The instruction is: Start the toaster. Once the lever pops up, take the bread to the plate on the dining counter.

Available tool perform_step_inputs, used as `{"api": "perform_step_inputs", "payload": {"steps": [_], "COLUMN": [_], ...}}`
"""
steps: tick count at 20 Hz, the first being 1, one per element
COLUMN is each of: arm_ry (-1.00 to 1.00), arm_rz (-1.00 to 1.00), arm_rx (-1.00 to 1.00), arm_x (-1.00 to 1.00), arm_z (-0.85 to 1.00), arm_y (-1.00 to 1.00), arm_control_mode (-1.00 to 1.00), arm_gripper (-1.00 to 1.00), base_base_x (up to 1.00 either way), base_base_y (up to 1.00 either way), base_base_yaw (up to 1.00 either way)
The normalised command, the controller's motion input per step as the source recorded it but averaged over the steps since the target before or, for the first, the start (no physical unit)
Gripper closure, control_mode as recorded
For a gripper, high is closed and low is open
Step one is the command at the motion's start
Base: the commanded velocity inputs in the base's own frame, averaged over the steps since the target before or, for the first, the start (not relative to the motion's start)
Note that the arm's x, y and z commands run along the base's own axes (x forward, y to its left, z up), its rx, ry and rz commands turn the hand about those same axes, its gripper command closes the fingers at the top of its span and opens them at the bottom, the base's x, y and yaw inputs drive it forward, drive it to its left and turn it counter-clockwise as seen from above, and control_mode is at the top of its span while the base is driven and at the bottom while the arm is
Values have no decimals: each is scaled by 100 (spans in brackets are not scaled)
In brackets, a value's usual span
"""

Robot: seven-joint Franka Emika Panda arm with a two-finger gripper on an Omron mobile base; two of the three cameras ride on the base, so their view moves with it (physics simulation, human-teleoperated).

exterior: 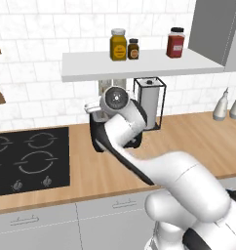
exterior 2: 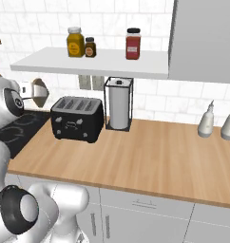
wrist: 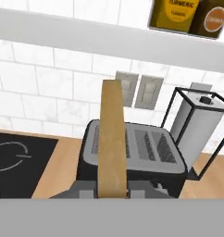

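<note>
While one bread slice (wrist: 111, 139) stands edge-on, pinched in the gripper (wrist: 112, 192) above the single black toaster (exterior 2: 77, 118) on the wood counter (exterior 2: 150, 152), one paper towel holder (exterior 2: 119, 110) stands just beside the toaster. Three jars (exterior 2: 75, 42) sit on the shelf (exterior 2: 93, 62), two bottles (exterior 2: 206, 119) farther right. The arm (exterior: 121, 128) reaches forward, raised over the toaster.

In the hand view, up on the shelf well above and to the right of the fingers, the yellow jar (wrist: 175, 14) carries a label reading "TURMERIC", while the round label on the darker jar (wrist: 214, 17) just beside it is too blurred to read.
</note>
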Motion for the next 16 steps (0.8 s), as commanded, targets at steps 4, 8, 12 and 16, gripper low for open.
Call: {"api": "perform_step_inputs", "payload": {"steps": [4,8,12,16], "arm_ry": [0,0,0,0], "arm_rz": [0,0,-2,-2], "arm_rx": [0,0,0,0], "arm_x": [-100,-97,-76,-52], "arm_z": [12,9,11,33], "arm_y": [-1,-1,-9,-24], "arm_control_mode": [-100,-100,-100,-100], "arm_gripper": [100,100,100,100], "base_base_x": [0,0,0,0], "base_base_y": [0,0,0,0], "base_base_yaw": [0,0,0,0]}}
